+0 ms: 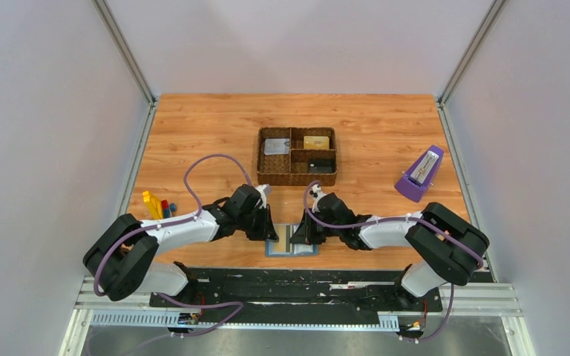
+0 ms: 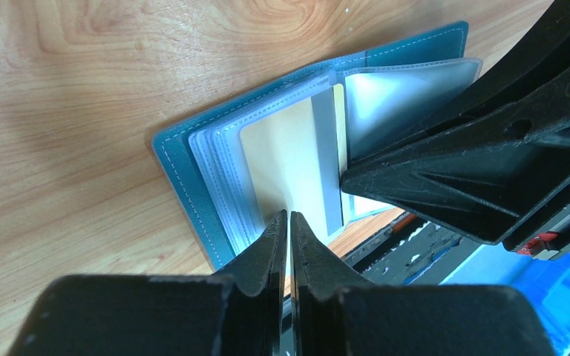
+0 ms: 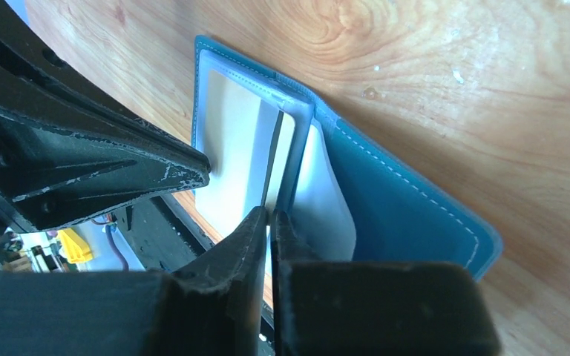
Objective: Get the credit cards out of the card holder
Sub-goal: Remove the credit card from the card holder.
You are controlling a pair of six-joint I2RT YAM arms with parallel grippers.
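The card holder lies open near the table's front edge, between my two grippers. In the left wrist view its blue cover is spread flat and the clear sleeves fan upward. A pale yellow credit card with a grey stripe sits in one sleeve. My left gripper is shut over that card's face, toward its left side. My right gripper is shut at the card's right edge. The card's dark stripe shows behind its sleeve.
A brown woven divided tray stands mid-table and holds a silver card, a gold card and a dark card. A purple metronome stands at the right. Toy blocks lie at the left.
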